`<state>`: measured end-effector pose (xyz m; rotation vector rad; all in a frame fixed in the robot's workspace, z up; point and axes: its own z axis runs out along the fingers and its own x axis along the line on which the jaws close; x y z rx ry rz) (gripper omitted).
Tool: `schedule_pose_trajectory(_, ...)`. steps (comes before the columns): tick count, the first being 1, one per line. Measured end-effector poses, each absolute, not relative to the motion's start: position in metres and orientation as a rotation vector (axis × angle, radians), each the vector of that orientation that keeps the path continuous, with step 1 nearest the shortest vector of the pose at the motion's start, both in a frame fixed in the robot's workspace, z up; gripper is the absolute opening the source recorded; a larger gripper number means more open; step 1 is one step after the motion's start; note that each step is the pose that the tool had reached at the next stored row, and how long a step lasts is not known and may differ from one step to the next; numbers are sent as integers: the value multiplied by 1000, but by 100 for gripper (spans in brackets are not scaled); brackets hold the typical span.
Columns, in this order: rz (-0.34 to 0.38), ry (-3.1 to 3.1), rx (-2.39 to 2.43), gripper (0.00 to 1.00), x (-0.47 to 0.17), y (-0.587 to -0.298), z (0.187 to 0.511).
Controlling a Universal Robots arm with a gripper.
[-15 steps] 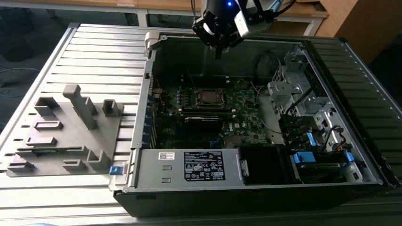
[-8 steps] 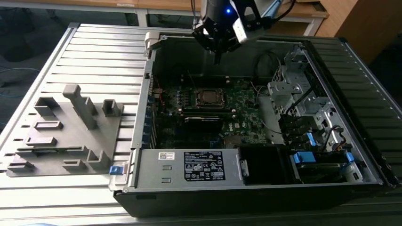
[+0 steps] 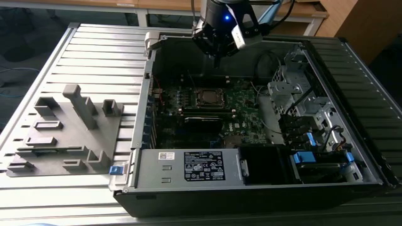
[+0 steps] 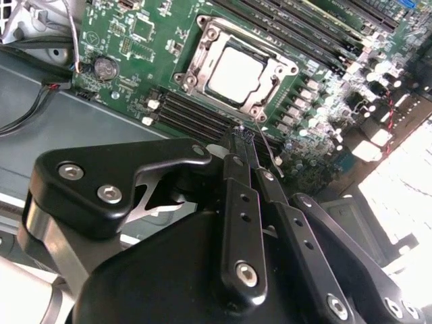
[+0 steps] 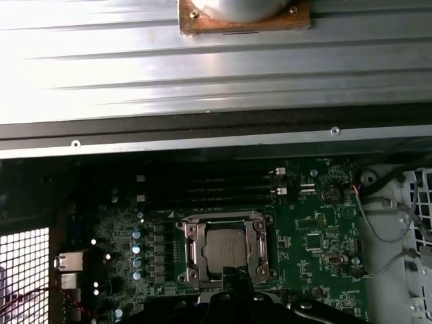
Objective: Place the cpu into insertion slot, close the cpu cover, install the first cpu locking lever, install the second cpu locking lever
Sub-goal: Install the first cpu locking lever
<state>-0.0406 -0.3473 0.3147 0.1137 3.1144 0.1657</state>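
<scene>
- Exterior view: gripper [image 3: 217, 59] up high over the back edge of the open computer case [image 3: 150, 84], touching nothing.
- Far below it, cpu [image 3: 206, 97] lying flat in its slot, well apart from the gripper.
- On the exterior view's left, a grey plastic holder [image 3: 63, 136] on the metal table [image 3: 94, 52]. At the front of the case, the power supply box [image 3: 204, 165] with its white label.
- Second wrist view: gripper [image 4: 244, 137] with both fingers pressed tight together, no gap, nothing held.
- Past the tip, cpu [image 4: 236, 73] snug in the slot, with the shiny cpu cover [image 4: 194, 67] lying flat around it and the dull top showing through the square hole.
- Between the slot and the tip, a thin wire lever [image 4: 268, 143]. Cannot tell if hooked down or loose.
- Just beside the slot, the long memory slots [image 4: 196, 111]. Further off, a round battery [image 4: 102, 66].
- First wrist view: cpu [image 5: 226, 246] in the middle of the green board [image 5: 310, 229], cpu cover [image 5: 191, 246] down around it, gripper [image 5: 233, 275] near the slot's edge but above it.
- Looks like chip and cover are done, so probably lever time.
- To do that well: touch only the wire with the thin closed tip, go slow, press down and slide it under its hook. Mind the little parts and memory slots close by.
</scene>
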Motion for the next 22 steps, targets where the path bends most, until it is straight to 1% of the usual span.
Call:
schedule_pose_trajectory(17, 166, 3114, 114, 11, -41, -351, 303)
schedule_pose_trajectory(22, 166, 3114, 114, 11, -52, -351, 301)
